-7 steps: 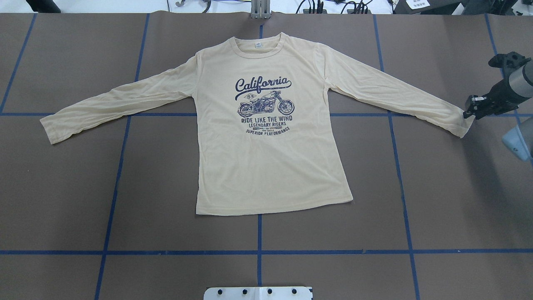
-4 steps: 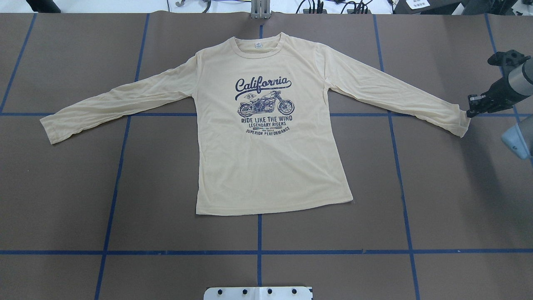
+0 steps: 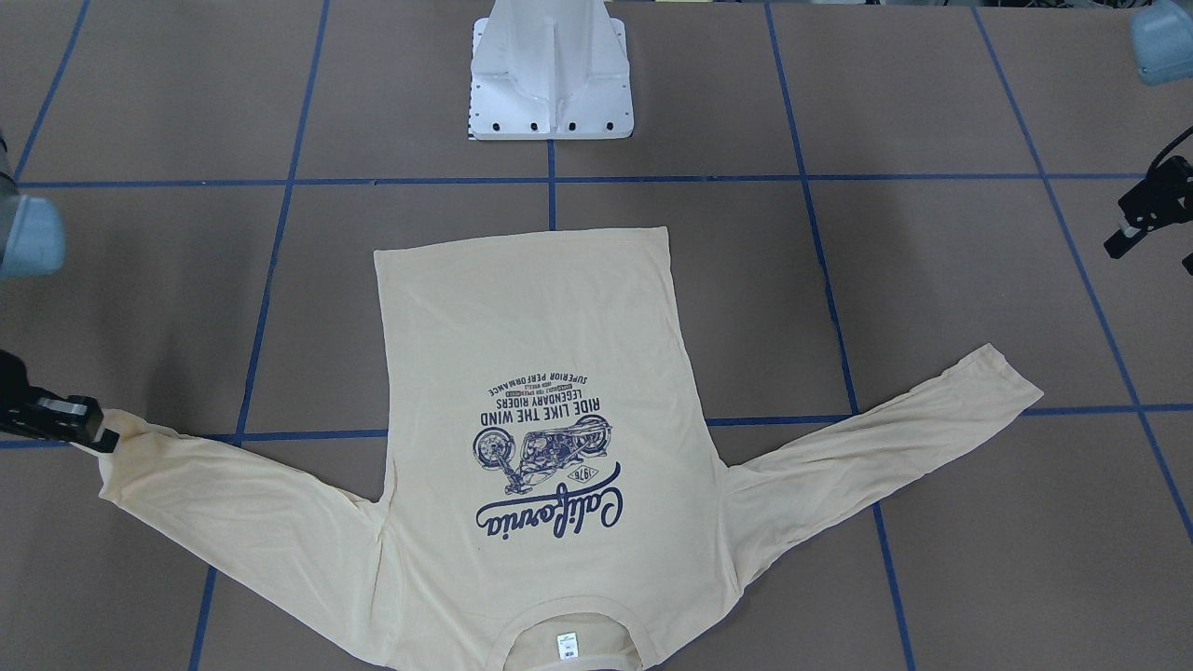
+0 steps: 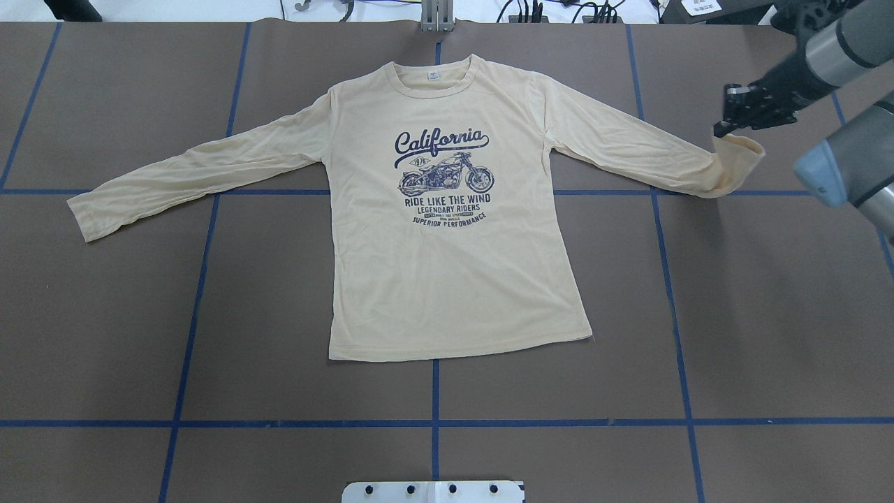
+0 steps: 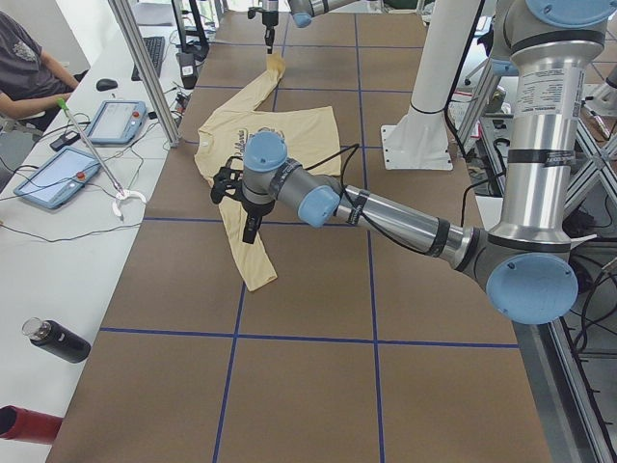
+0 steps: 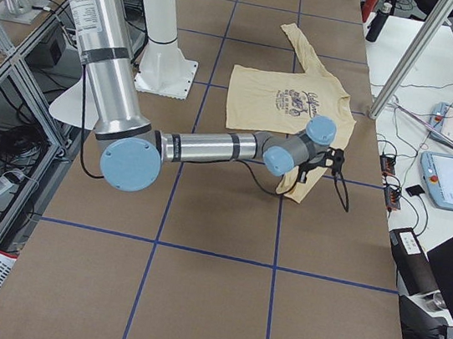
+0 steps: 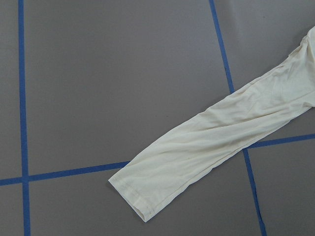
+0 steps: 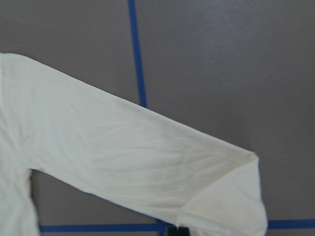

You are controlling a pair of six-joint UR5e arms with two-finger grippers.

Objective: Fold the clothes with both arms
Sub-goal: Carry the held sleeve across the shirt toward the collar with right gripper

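Shirt [image 4: 447,279] lies flat at mid-mat [image 4: 768,314], print up. Collar [image 4: 433,87] points away from the robot and sits near the mat's far edge. The hem faces the pedestal [image 3: 550,84], well apart from it, with bare mat between.

Right gripper [image 4: 721,129] is pinched onto the right cuff [image 4: 740,154] at the robot's right end of the shirt. You see that cuff held off the mat and curled back, its mouth gaping. The rest of that sleeve runs down to the mat toward the shoulder. Beyond it there is open mat out to the table's end.

Left cuff [image 7: 135,199] lies flat across a blue tape line [image 7: 74,171], nothing touching it. Left gripper [image 5: 250,231] hangs above that sleeve. Its jaws stand wide open. Wide bare mat on that side too.

Writing, navy print [image 4: 441,175]: "California" in script, "1976" in a small badge, a motorcycle, then "RIDE LIKE THE WIND", "LEGENDARY RIDERS", "SUPERIOR PERFORMANCE". One tiny line between them is too small to read. The white neck label [image 3: 566,645] also carries text too small to read.
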